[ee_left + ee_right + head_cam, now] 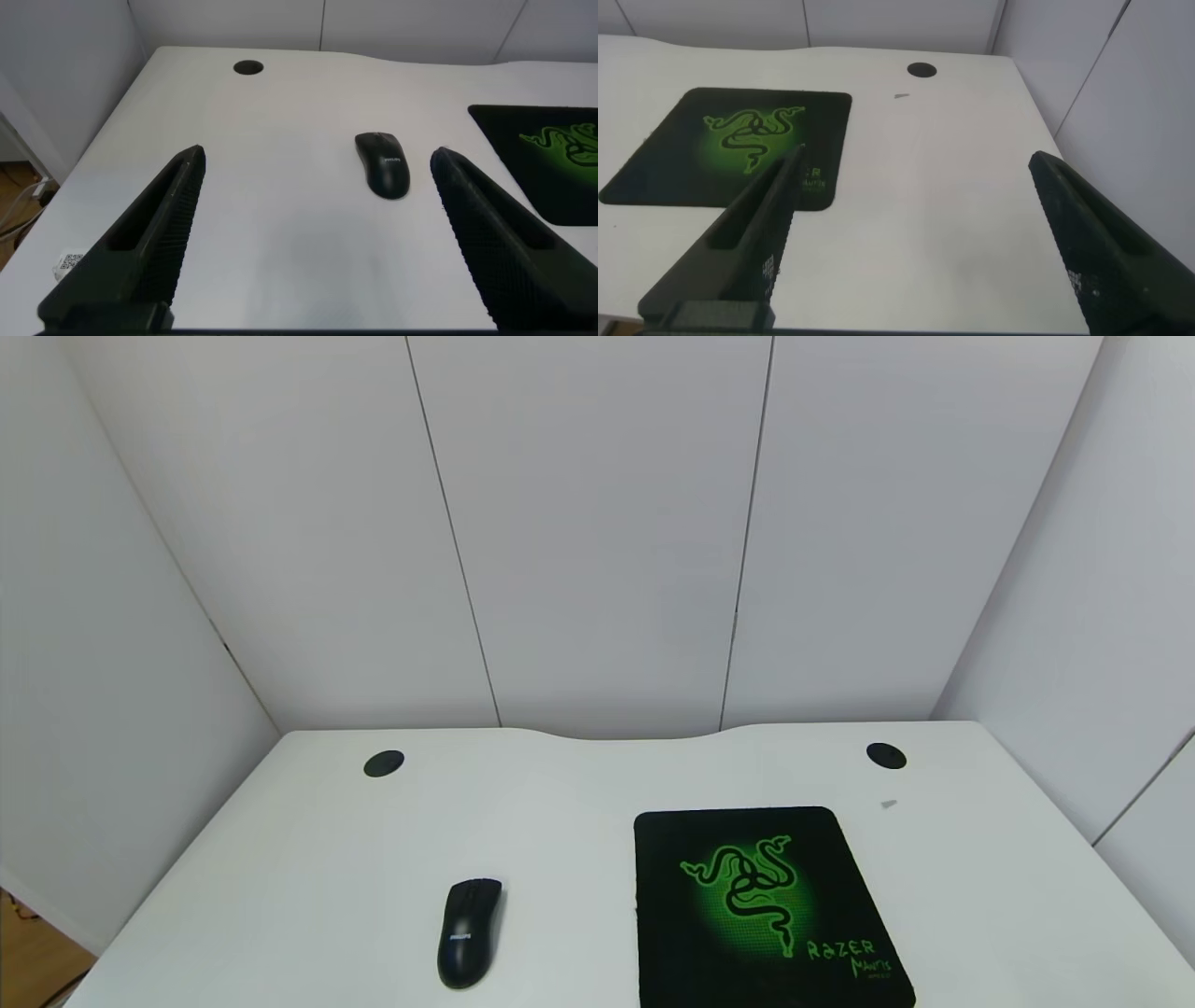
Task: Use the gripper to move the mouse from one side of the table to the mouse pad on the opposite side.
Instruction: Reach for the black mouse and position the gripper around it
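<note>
one glossy black oval mouse (470,931) with pale lettering.

From the head we look forward and down over the table (579,803), its far curved edge and the wall panels behind. Our left wrist camera sits low behind the left gripper (318,233), looking between its spread fingers toward the mouse (382,163) nearby. Our right wrist camera looks likewise through the right gripper (915,233) across the mouse pad (682,140). Head and left wrist views share the mouse (470,931); all three share the pad.
</note>
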You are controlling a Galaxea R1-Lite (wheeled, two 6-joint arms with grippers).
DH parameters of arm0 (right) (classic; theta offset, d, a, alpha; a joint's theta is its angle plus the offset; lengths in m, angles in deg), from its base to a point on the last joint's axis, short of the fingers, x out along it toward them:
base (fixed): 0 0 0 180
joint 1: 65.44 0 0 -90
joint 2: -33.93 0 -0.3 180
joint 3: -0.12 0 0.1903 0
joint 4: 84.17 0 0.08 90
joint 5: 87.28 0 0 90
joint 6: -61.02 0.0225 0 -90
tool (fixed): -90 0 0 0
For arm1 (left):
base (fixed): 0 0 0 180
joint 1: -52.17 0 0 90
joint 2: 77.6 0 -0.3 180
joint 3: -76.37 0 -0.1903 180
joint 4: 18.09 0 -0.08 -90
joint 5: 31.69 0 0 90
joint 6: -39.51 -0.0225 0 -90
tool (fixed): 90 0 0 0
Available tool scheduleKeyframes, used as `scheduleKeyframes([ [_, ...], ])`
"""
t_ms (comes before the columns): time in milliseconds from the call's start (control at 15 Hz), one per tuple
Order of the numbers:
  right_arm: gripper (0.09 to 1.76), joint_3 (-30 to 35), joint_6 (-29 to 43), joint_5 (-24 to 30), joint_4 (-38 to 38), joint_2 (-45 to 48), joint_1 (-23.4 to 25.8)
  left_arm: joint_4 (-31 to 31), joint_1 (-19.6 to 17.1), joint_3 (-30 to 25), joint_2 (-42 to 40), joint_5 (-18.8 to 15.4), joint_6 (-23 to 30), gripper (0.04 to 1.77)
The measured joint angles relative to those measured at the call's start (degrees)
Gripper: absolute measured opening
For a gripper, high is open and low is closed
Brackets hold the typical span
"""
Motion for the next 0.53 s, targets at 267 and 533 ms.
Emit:
scheduleKeyframes([
  [267, 1.71, 0.00, -0.02, -0.02, 0.00, 0.00, 0.00, 0.24, 0.05, 0.04, 0.00, 0.05, -0.26, 1.72],
  [533, 1.71, 0.00, -0.02, 0.00, 0.00, 0.00, 0.00, 0.16, -0.02, 0.13, 0.00, 0.05, -0.50, 1.72],
])
